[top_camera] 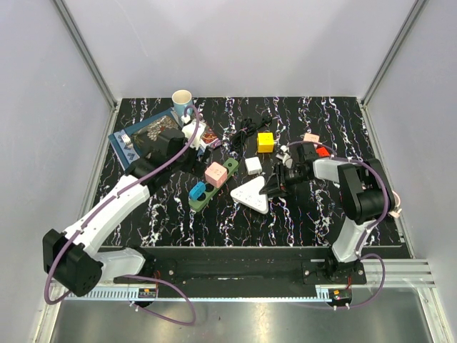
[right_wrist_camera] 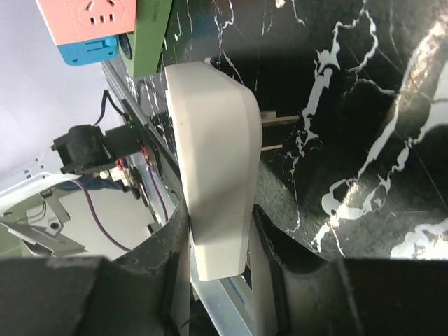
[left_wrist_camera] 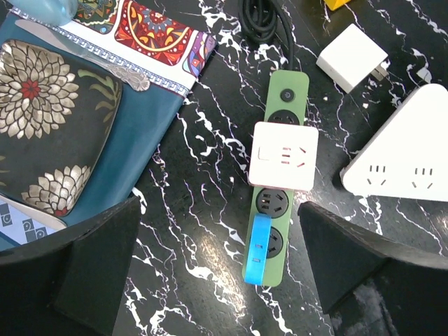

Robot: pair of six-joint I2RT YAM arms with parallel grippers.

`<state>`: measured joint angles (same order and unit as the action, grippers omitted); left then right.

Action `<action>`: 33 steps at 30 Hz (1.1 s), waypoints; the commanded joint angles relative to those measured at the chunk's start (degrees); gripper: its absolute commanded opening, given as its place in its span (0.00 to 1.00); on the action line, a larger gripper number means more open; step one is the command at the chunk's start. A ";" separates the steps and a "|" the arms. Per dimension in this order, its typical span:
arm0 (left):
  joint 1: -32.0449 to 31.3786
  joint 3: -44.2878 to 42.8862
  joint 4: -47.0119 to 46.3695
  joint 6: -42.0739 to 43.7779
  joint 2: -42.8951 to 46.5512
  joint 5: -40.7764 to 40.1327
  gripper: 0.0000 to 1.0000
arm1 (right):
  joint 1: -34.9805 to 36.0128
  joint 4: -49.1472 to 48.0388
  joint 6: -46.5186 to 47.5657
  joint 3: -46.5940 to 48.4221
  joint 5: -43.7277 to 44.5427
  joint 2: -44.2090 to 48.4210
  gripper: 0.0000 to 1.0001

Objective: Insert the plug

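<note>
My right gripper [right_wrist_camera: 217, 245] is shut on a white plug [right_wrist_camera: 210, 161], whose two metal prongs stick out towards the black marble table. In the top view that gripper [top_camera: 277, 182] is at the right edge of the white triangular plug it holds. A green power strip [top_camera: 211, 186] lies to its left, with a pink cube adapter [top_camera: 216, 173] and a blue adapter [top_camera: 198, 191] plugged in. My left gripper [left_wrist_camera: 217, 280] is open and empty above the table, next to the green strip [left_wrist_camera: 283, 98]. The top view shows it [top_camera: 187, 158] by the plate.
A patterned plate [top_camera: 153, 134] lies on a blue cloth [top_camera: 125, 143] at the back left, with a paper cup [top_camera: 182, 98] behind it. A black cable [top_camera: 250, 125], a yellow cube [top_camera: 265, 141], a white charger [top_camera: 253, 165] and pink [top_camera: 311, 138] and red [top_camera: 323, 151] items lie behind the power strip and the plug.
</note>
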<state>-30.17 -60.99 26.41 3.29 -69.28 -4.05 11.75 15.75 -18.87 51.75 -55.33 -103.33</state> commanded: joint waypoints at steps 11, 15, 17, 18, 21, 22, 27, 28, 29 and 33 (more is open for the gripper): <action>-0.68 5.35 -3.65 1.55 4.50 3.79 0.99 | 0.47 18.17 17.03 11.53 14.80 -4.78 0.74; -0.76 4.74 -3.65 1.28 4.24 6.25 0.99 | 0.56 18.62 15.89 12.94 17.88 -2.32 0.89; -1.03 4.13 -3.65 1.63 4.32 6.69 0.99 | 0.73 18.27 15.45 14.08 20.25 1.00 0.91; -1.29 3.95 -3.74 1.98 4.41 6.87 0.99 | 0.91 17.92 15.18 14.43 23.13 2.15 0.91; -1.99 4.04 -3.82 2.25 4.85 7.13 0.99 | 3.27 15.55 13.95 15.40 30.95 6.38 0.93; -2.34 4.47 -3.91 2.25 5.03 6.87 0.99 | 5.02 14.50 13.52 15.75 33.07 6.99 0.94; -2.61 6.32 -4.79 0.41 7.66 6.43 0.99 | 10.92 8.69 9.48 17.94 43.97 7.62 0.95; -2.70 6.24 -4.71 0.31 8.10 5.64 0.99 | 11.71 8.16 8.95 19.26 45.04 7.09 0.95; -2.70 6.24 -4.79 -0.12 8.63 5.20 0.99 | 13.02 7.03 7.90 19.70 46.27 5.78 0.95; -2.70 7.46 -5.76 -3.10 11.79 4.32 0.99 | 15.31 4.91 4.20 21.99 51.45 1.82 0.95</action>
<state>-32.69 -54.54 24.88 3.51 -61.21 1.32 25.26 25.30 -10.07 70.65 -12.69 -97.97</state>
